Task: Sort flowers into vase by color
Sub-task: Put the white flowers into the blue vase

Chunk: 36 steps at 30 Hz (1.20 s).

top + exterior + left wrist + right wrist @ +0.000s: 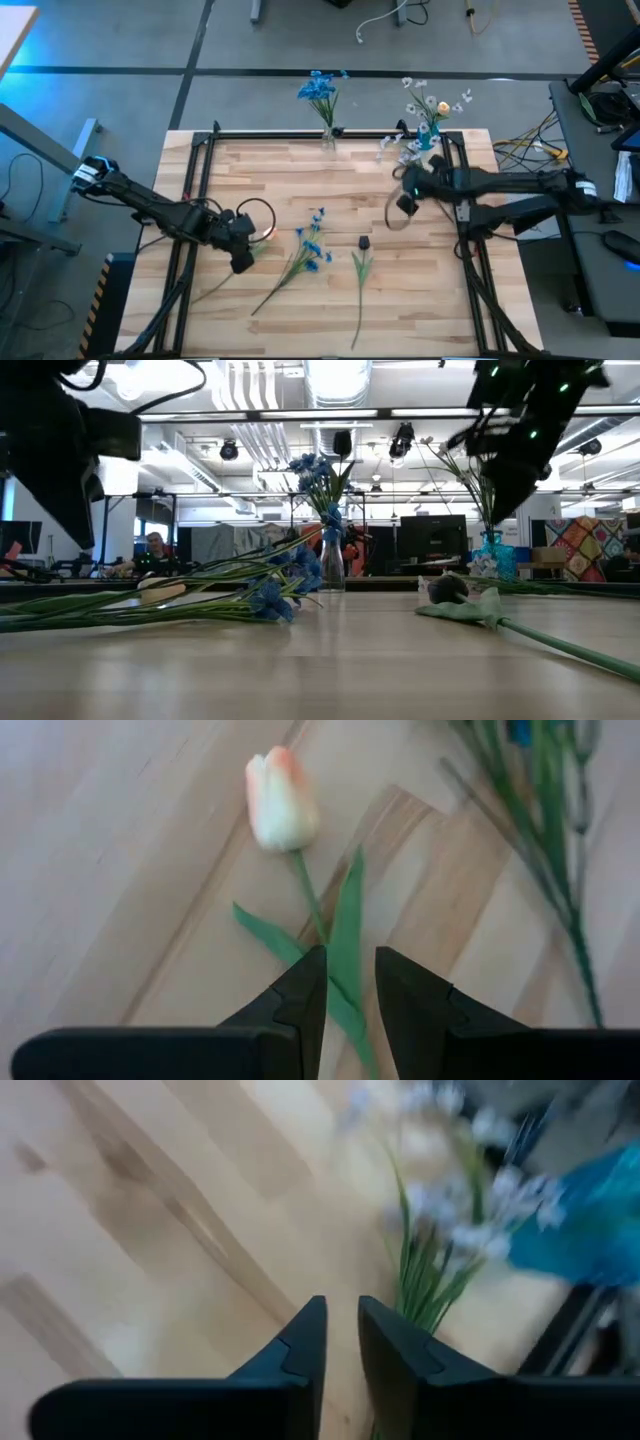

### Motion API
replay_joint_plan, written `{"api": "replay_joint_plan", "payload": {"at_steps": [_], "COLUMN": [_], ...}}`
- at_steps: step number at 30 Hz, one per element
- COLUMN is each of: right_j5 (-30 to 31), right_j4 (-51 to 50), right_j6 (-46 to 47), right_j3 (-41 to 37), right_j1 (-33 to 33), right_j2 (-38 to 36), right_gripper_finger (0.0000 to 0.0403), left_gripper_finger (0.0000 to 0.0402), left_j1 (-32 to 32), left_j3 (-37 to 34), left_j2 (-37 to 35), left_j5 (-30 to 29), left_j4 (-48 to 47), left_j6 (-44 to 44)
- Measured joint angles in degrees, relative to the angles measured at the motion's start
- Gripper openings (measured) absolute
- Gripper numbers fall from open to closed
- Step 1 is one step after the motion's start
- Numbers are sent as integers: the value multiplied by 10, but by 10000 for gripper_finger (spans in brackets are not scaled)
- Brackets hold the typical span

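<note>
some of the job looks done: a clear vase [328, 138] at the table's 12 o'clock edge holds blue flowers [320, 87], and a blue vase [427, 139] near 1 o'clock holds white and pale ones [432, 100]. four stems still lie on the wooden table [300, 170]. a blue sprig [300, 255] lies near the middle, a dark-headed flower [361, 265] just beside it toward 5 o'clock, a pale tulip [281, 800] toward 8 o'clock, and a white-flowered one by the blue vase. the left gripper [348, 988] is right over the tulip's stem, its jaws a little apart well above the stem and not closed on it. the right gripper [340, 1335] is near the blue vase, with only a thin gap and nothing in it.
</note>
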Motion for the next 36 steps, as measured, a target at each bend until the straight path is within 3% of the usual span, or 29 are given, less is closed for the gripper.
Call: {"api": "replay_joint_plan", "payload": {"at_steps": [4, 9, 15, 20, 29, 36], "right_j5": [-94, -114, -149, -158, -167, -205], "right_j4": [1, 1, 35, 54, 63, 56], "right_j6": [-32, -54, -92, -107, -126, -127], "right_j3": [-1, -1, -1, 1, 5, 0], "right_j1": [-118, -213, -265, -299, -325, -295], "right_j2": [25, 78, 163, 228, 275, 218], "right_gripper_finger": [89, 139, 193, 210, 191, 93], "left_gripper_finger": [74, 74, 74, 74, 75, 75], "left_j1": [0, 0, 0, 0, 0, 0], "left_j3": [-13, -20, -31, -39, -41, -41], "left_j2": [-2, -3, -3, -3, -3, -3], "left_j5": [0, 0, 0, 2, 11, 11], "left_j4": [0, 8, 27, 37, 47, 60], "left_j6": [0, 3, 8, 6, 6, 6]}}
